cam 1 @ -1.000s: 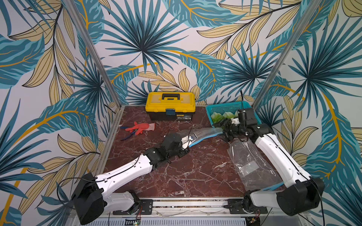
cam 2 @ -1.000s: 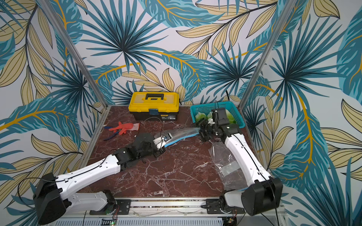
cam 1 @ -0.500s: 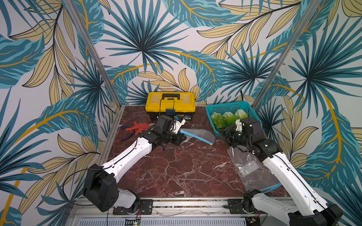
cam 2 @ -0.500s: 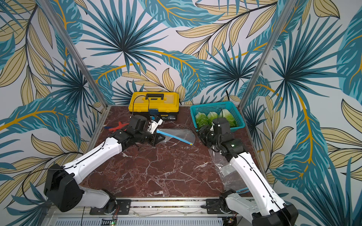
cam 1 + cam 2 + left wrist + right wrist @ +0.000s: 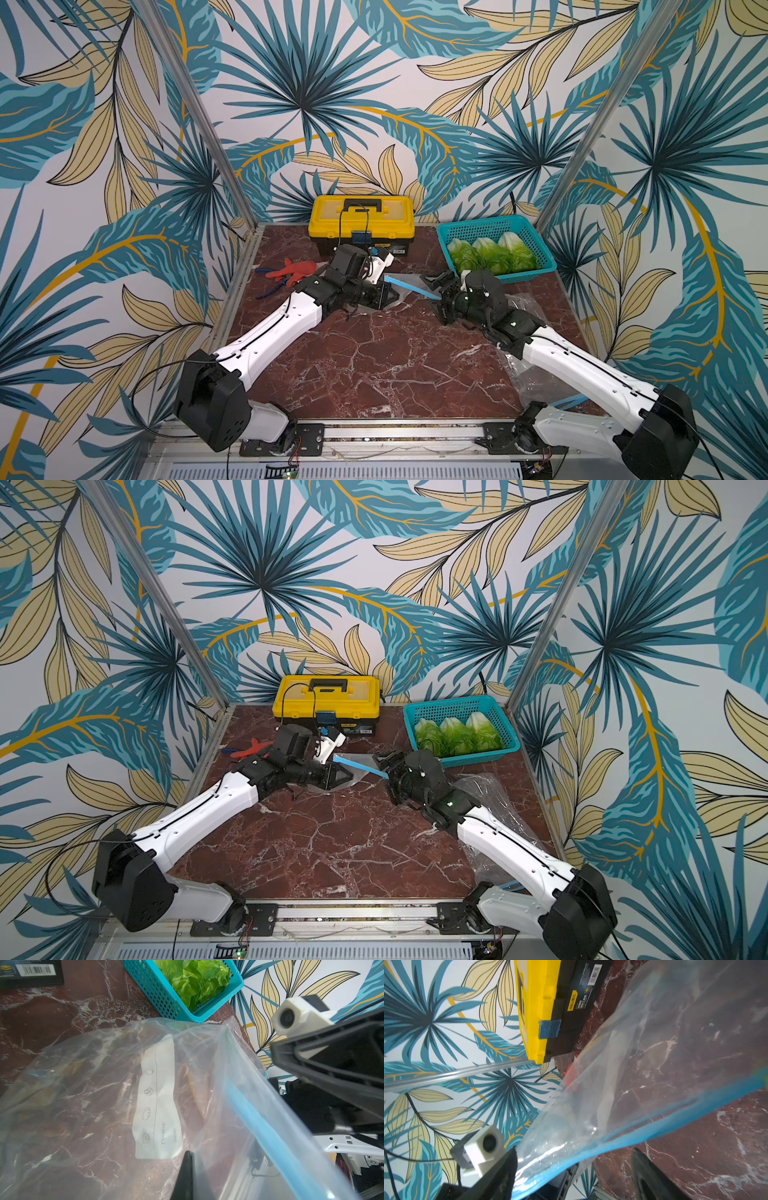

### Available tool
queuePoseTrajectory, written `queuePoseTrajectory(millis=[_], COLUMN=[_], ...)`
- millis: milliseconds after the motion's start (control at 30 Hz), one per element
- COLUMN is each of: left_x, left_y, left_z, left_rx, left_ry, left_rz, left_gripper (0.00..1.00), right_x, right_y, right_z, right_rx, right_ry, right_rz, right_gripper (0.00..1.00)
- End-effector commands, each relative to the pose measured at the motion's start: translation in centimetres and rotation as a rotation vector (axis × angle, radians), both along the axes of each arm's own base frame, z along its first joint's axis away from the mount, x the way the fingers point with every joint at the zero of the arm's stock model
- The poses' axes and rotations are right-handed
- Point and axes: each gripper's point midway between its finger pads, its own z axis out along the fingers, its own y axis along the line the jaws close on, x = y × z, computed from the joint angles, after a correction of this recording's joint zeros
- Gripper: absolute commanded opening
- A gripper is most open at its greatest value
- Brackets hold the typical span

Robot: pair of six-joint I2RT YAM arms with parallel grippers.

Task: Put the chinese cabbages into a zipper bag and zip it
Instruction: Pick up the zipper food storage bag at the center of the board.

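In the half second before this, the right gripper (image 5: 438, 293) had moved from beside the basket (image 5: 528, 274) across to the end of the bag (image 5: 401, 291), while the left arm had hardly shifted. The left gripper (image 5: 388, 296) was clenched on the bag's film. In the left wrist view its tips (image 5: 187, 1159) met with plastic pinched between them. The right gripper stood released. In the right wrist view its jaws were wide apart, with the blue zip strip (image 5: 654, 1124) running across the gap and nothing yet pinched.

The step in hand looked like getting the bag's mouth open, with no packing begun. The next move probably called for the right jaws to close on one lip only, just by the strip, then draw away from the left gripper's hold so the mouth would gape. Catching both lips would keep it shut, and the thin film could slip.

All three cabbages (image 5: 492, 253) lay side by side in the basket at the back right of the table (image 5: 374, 365), near the bag but apart from it. The bag looked empty: through it only its white label (image 5: 158, 1097) and the marble showed. The toolbox (image 5: 361, 216) behind was closed. A spare bag (image 5: 536, 374) lay flat under the right arm, apparently empty too
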Motion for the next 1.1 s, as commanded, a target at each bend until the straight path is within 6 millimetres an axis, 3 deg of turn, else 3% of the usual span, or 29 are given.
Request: queuePoseTrajectory(millis=[0,400,567,733,800,867,1000,1067], left_x=[-0.5,-2.3,-3.2,-3.1,-2.2,-1.6,-2.0,-2.2], left_y=[-0.2,0.4,0.1,-0.1,0.6,1.4,3.3,3.7], left_z=[1.6,-0.9,-1.8,-1.4,-1.4,-1.2,-0.7,-0.8], left_rx=[-0.027,0.0,0.01,0.02,0.02,-0.007,0.017,0.011], left_ry=[-0.02,0.01,0.027,0.006,0.024,0.072,0.107,0.143], left_rz=[-0.014,-0.055,-0.081,-0.074,-0.019,0.006,-0.05,-0.081], left_gripper=[0.0,0.0,0.0,0.0,0.0,0.0,0.0,0.0], right_x=[1.8,4.2,5.4,6.0,5.3,3.8,0.8,-0.3], right_y=[-0.7,-2.1,-0.2,2.6,3.2,1.2,-5.7,-7.1], right_z=[1.1,5.0,6.2,4.5,4.1,3.9,4.6,4.6], right_rx=[0.077,-0.063,-0.098,-0.082,-0.184,-0.457,-0.995,-1.184], right_ry=[-0.041,-0.172,-0.2,-0.15,-0.144,-0.125,-0.205,-0.265], right_rz=[-0.124,-0.158,-0.069,0.036,0.142,0.249,0.458,0.622], right_gripper=[0.84,0.73,0.72,0.69,0.69,0.72,0.76,0.76])
